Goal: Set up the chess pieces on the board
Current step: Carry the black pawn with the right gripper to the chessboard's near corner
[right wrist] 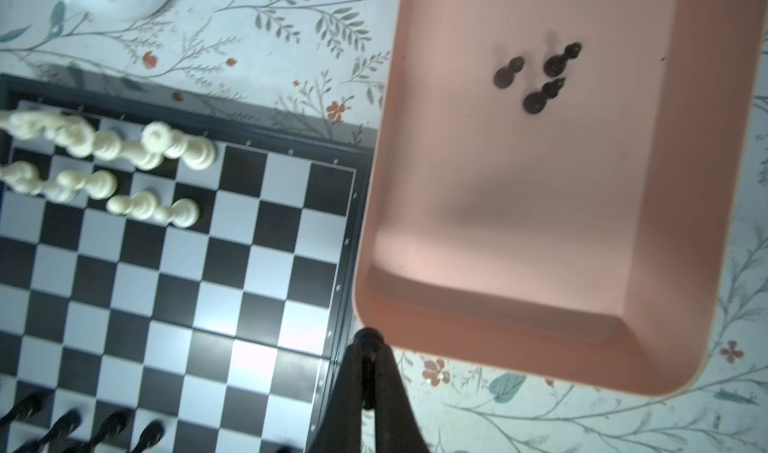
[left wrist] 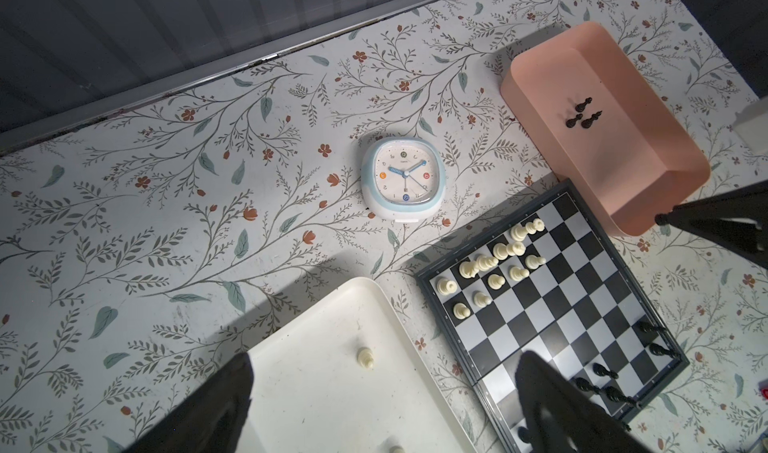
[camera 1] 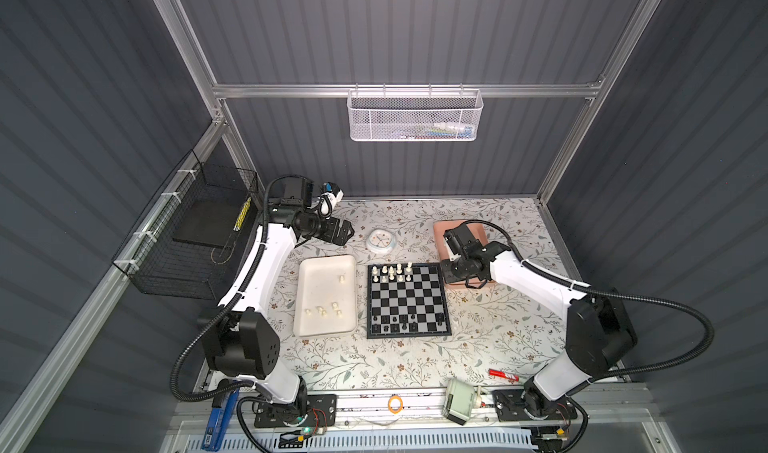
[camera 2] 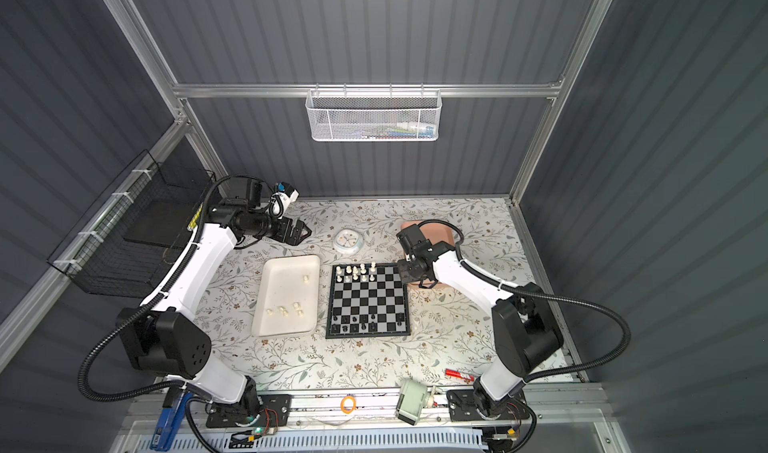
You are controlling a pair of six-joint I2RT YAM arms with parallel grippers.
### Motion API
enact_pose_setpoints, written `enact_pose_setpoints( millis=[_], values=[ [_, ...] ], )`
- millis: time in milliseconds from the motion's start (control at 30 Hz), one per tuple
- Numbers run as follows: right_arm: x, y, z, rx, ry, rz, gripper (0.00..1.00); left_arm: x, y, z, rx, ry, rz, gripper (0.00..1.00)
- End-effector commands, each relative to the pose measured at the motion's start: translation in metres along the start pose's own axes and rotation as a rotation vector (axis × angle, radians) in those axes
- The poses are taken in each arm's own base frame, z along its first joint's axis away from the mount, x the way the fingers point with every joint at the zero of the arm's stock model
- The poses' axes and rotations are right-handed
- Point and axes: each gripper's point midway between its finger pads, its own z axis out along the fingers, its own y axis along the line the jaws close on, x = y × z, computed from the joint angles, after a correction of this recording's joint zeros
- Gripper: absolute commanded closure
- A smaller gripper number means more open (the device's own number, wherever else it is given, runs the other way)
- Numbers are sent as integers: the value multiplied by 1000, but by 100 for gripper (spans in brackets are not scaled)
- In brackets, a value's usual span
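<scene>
Right gripper pinched on a black piece — beside the pink tray.

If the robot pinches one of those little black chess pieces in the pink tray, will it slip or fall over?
Probably tricky. The three black pieces already lie on their sides in the pink tray, so they likely tip easily. Their rounded, narrow shapes may roll or squirt out of a pinch. They look tiny next to the right gripper, so probably very light.

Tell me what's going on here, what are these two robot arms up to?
They are setting chess pieces on the board, and it is partly done: cream pieces fill part of its far edge, black ones part of its near edge. The right gripper is shut on a small black piece, beside the pink tray, where three black pieces remain. The left gripper hangs open; several cream pieces wait in the white tray.
</scene>
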Motion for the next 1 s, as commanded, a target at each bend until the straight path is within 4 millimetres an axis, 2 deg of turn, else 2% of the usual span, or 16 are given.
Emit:
enact_pose_setpoints(
  millis=[0,167,367,733,967],
  values=[
    [27,5,-15,7,40,-14,95,-8,-7,-7,22,-27,-7,0],
    [51,20,-35,-16,41,-38,94,-6,-6,-6,13,-23,-8,0],
    [73,35,-46,-39,41,-48,94,-7,-4,-9,0,-23,-8,1],
    [98,70,-45,-67,44,-105,94,-6,-5,-14,-9,-29,-3,0],
    [111,87,-36,-78,69,-117,94,-8,-6,-15,-8,-35,-4,0]
  ],
)
